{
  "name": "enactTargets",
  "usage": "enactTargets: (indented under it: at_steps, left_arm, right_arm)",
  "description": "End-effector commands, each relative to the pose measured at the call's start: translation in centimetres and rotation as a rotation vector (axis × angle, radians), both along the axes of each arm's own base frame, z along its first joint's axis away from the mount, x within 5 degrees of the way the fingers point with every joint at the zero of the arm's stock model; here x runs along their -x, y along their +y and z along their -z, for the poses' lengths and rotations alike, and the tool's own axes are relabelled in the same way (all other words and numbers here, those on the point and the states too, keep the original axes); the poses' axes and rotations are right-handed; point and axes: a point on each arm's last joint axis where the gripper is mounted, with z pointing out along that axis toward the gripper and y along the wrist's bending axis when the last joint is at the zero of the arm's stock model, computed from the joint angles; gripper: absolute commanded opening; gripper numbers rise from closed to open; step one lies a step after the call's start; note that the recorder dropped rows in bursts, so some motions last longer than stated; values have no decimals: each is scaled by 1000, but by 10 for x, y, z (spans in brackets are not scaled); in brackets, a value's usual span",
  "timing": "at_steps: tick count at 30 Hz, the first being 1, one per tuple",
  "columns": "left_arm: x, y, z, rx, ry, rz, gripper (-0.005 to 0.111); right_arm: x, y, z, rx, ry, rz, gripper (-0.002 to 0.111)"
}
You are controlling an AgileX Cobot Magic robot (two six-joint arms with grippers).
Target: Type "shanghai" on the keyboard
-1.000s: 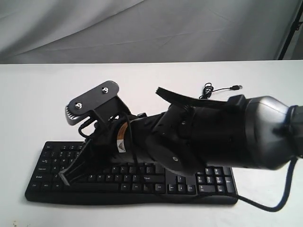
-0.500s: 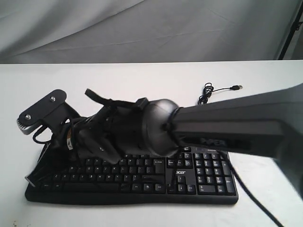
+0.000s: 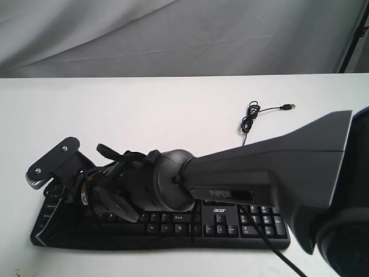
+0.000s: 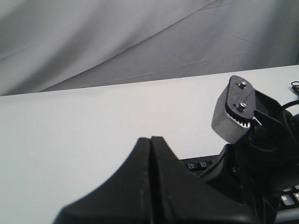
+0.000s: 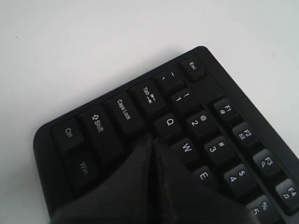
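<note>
A wide black plastic keyboard (image 3: 242,222) with small white legends and a white "acer" logo (image 3: 219,210) lies on a white tabletop (image 3: 144,115). The robot's dark grey right arm (image 3: 259,173) reaches lengthwise over the keyboard from the number-pad end to the Esc end, hiding most of the letter keys. The right gripper (image 5: 152,140) has its two black fingers pressed together into a single wedge. Its tip sits low over the keyboard's home row, just beside the Caps Lock key (image 5: 124,108) and the Q key (image 5: 169,122). Whether it presses a key cannot be told. The arm's grey wrist camera block (image 3: 55,164) stands tilted above the keyboard's Esc end. The left gripper (image 4: 150,140), seen only in its own wrist view, also has its fingers together on nothing, hanging off that same end of the keyboard. A thin black USB cable (image 3: 251,115) lies coiled well beyond the keyboard's far edge, on the number-pad side.
</note>
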Motion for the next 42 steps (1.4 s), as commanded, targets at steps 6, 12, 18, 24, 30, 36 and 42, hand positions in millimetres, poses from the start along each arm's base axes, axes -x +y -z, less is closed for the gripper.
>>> enactTargets:
  at_steps: [6,12,18,24,30,36,42]
  left_arm:
    - [0,0,1,3,-3,4,0]
    - [0,0,1,3,-3,4,0]
    - [0,0,1,3,-3,4,0]
    - [0,0,1,3,-3,4,0]
    - [0,0,1,3,-3,4,0]
    - [0,0,1,3,-3,4,0]
    - [0,0,1,3,-3,4,0]
  right_arm:
    - [0,1,-2,9,-23,-25,0]
    - [-3,-2,-1,21,-17,-17,0]
    - [-4,-2,-2,19,-17,-15,0]
    - [-6,-3,-2,17,-25,-17,0]
    - [-6,-3,-2,15,-26,-16,0]
    - [-6,-3,-2,15,-26,-16,0]
    - [-7,-2,-3,-3,-33,-14,0]
